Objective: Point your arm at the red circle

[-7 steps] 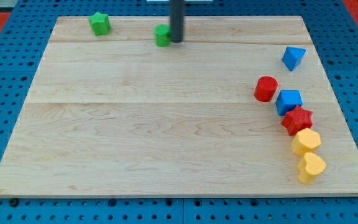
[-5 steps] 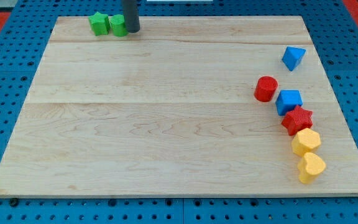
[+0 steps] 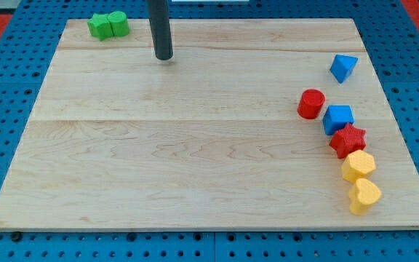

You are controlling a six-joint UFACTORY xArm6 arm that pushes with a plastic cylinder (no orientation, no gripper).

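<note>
Standing upright over the pale wooden board point(image 3: 195, 167), the straight dark rod ends in my tip point(image 3: 164, 57), which sits on the wood in the upper left part of the board, touching no block. There is no claw on this arm to open or close, only the rod.

The red circle, a short red cylinder block point(image 3: 311, 103), lies well apart from my tip, far toward the view's right at about mid-height of the board. Just below and to its right is a blue cube-like block point(image 3: 338, 118), close beside it. Touching that one from below is a red star-shaped block point(image 3: 348, 140), then a yellow rounded block point(image 3: 358, 166), then a yellow heart-shaped block point(image 3: 364, 196), the four forming a chain down the right edge. A blue wedge-shaped block point(image 3: 343, 67) sits alone above the chain, near the board's upper right.

Two green blocks sit pressed together at the board's upper left corner: a green star-like block point(image 3: 100, 26) and a green block of unclear shape point(image 3: 118, 23), both to the left of my tip and apart from it.

The board rests on a blue pegboard surface point(image 3: 6, 145). No writing or labels can be read anywhere.
</note>
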